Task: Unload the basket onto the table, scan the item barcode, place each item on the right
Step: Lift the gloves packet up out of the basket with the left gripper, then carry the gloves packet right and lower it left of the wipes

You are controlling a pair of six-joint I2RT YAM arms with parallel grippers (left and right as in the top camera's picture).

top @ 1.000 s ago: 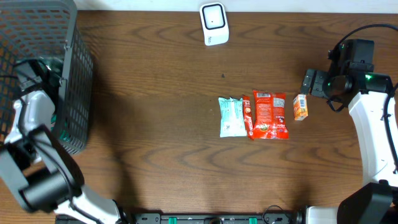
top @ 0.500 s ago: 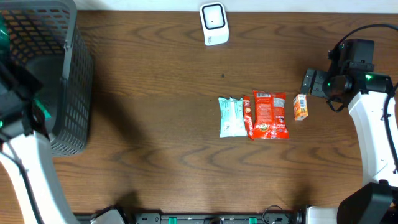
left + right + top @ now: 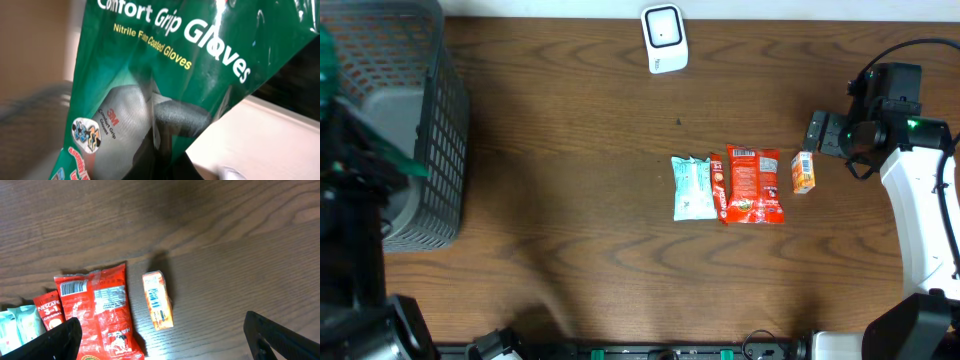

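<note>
**Left gripper clamping glove pack point(image 3: 150, 75) at the basket point(image 3: 445, 130); right gripper point(image 3: 812, 132) standing spread beside the table items**

Overhead: The right gripper is hovering with its fingers spread wide, just right of a small orange carton point(image 3: 803, 172). The left arm point(image 3: 355, 230) is rising close to the camera, blurred, and is covering the basket's left side. The left gripper's fingers are not showing. The wire basket is sitting at the table's point(image 3: 570, 220) far-left corner. The visible part of its interior is showing only grey floor; the rest is lying behind the arm. A white scanner point(image 3: 663, 38) is standing at the far edge. Mid-table, a pale teal packet point(image 3: 693, 188), a narrow red sachet point(image 3: 718, 188) and a red snack bag point(image 3: 753, 185) are lying side by side, touching, with the carton just right of them.

Left wrist: The green pack, printed "Comfort Grip Gloves", is filling the view and hanging tilted directly before the lens. The jaws are pressed together on it, though the contact itself is hidden.

Right wrist: The carton is lying flat between the spread fingers point(image 3: 65, 340), untouched, with the snack bag beside it.
</note>
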